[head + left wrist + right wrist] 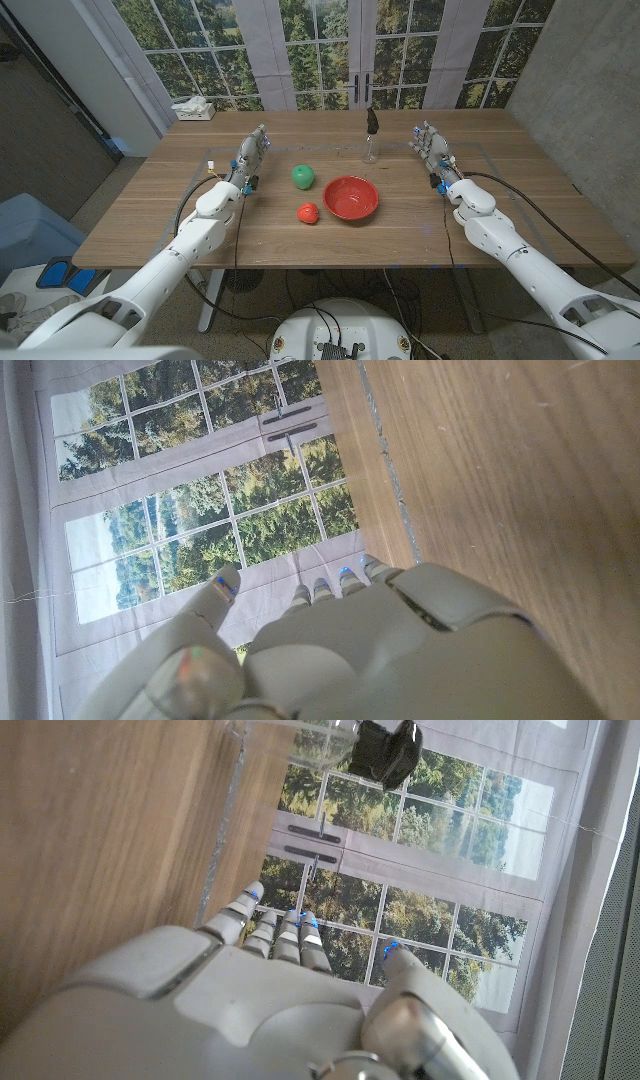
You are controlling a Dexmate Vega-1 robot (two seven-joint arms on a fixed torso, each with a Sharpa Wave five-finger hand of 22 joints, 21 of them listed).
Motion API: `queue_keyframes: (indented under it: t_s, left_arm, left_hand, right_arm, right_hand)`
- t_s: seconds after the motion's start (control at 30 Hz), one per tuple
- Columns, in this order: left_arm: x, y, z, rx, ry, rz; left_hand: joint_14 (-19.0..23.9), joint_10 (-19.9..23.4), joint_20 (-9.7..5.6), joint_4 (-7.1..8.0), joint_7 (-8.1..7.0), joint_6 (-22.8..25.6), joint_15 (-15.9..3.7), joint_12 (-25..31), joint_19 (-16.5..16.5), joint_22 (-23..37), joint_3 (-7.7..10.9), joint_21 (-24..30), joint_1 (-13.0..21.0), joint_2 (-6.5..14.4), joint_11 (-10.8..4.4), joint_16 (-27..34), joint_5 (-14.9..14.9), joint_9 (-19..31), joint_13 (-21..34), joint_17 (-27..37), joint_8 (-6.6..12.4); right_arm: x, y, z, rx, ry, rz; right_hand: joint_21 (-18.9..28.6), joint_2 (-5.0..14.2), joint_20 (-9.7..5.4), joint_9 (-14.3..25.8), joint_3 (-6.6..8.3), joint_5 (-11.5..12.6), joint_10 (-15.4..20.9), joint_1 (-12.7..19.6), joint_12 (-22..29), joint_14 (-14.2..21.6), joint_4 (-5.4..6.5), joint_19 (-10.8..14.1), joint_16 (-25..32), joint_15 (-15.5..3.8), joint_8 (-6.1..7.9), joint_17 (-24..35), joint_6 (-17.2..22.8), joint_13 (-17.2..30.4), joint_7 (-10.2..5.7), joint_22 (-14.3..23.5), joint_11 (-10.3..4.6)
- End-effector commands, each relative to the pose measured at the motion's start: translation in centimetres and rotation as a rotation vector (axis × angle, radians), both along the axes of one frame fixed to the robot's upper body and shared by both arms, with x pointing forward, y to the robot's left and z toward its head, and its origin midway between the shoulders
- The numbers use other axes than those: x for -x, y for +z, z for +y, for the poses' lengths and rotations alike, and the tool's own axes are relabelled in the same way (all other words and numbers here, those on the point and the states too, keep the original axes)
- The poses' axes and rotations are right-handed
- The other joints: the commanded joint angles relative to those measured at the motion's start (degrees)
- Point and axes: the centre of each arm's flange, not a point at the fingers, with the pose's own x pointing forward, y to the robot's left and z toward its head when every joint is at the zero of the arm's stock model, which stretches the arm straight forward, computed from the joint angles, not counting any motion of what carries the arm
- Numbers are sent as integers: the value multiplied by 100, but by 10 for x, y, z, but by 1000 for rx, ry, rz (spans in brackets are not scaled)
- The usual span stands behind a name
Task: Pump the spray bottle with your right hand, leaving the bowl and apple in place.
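The right hand (432,146), empty with fingers apart, should be brought left to the spray bottle (371,135) and closed around its clear body below the black head, well clear of the red bowl (351,198) and green apple (303,176).

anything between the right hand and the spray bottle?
Nothing visible. In the head view the right hand stands open beside the spray bottle, with only bare table between them. The bowl and apple sit nearer the robot, off that line.

Green ball (303,176), tissue box (193,109) at table's (160,215) far corner.
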Motion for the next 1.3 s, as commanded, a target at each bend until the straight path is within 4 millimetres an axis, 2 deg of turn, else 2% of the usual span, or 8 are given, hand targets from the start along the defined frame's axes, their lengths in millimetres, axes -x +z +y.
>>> queue_keyframes:
  t_s: [0.03, 0.43, 0.6, 1.3]
  left_arm:
    - [-6, 7, -3, 7, 0, -17]
    - [-13, 12, -12, 2, -24, -18]
    - [-13, 10, -15, 1, -28, -14]
    - [-7, 6, -14, 4, -33, -15]
  left_hand:
    - [-900, -632, -633, -3, 3, -135, -511, 45, -250, 7, 22, 34, 20, 436, -31, 38, 37, 21, 26, 25, 35]
    - [-887, -621, -633, -28, 5, -136, -509, 47, -241, 7, 2, 32, 21, 436, -23, 36, 43, 21, 26, 21, 36]
    - [-879, -606, -624, -40, 7, -130, -497, 51, -231, 6, -7, 34, 22, 438, -16, 36, 45, 21, 27, 19, 39]
    - [-873, -603, -618, -85, 19, -136, -502, 44, -216, 6, -36, 28, 30, 449, -10, 26, 54, 21, 28, 17, 38]
  right_arm:
    - [-3, -3, -10, 12, -64, -50]
    - [2, -11, -8, 30, -108, -65]
    - [6, -16, -6, 57, -147, -86]
    - [19, -24, 10, 205, -272, -131]
  right_hand:
    - [27, 33, -146, 6, 35, 27, 37, 53, 32, -40, -14, 57, 13, -133, 15, -1, 40, 8, -3, 24, 1]
    - [27, -22, -129, 6, 16, 16, 59, 5, 24, -2, -19, 88, 5, -98, 12, -20, 54, 8, -11, 24, 4]
    - [25, -209, 42, 6, -71, -10, -16, -49, -23, 71, -96, 124, -7, 51, -40, -64, -71, 10, 21, 28, 45]
    - [6, -257, 72, 4, -120, -10, -95, -68, -59, 49, -190, 117, -42, 49, -66, -97, -194, 11, 0, 31, 37]
